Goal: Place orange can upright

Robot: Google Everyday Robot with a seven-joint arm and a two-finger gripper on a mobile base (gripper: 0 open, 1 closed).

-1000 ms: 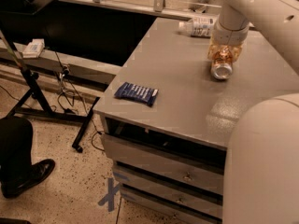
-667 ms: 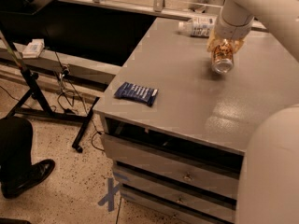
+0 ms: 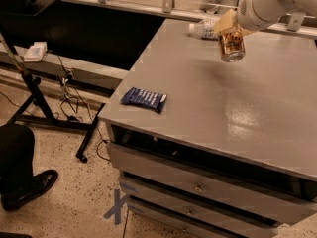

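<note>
The orange can [image 3: 233, 48] hangs in the air above the far part of the grey table [image 3: 208, 98], golden-orange with its silver end pointing down toward the camera. My gripper [image 3: 228, 29] is shut on the can's upper part, at the end of the white arm [image 3: 270, 4] that comes in from the top right. A faint shadow lies on the table below the can.
A clear plastic bottle [image 3: 202, 29] with a white label lies at the table's far edge, just left of the gripper. A dark-blue snack wrapper [image 3: 143, 98] lies flat near the front left corner. Drawers sit below the tabletop. A black stand and a person's shoe [image 3: 27, 187] are on the floor at left.
The gripper has lifted the can off the table and holds it higher. The arm's elbow has left the lower right of the view.
</note>
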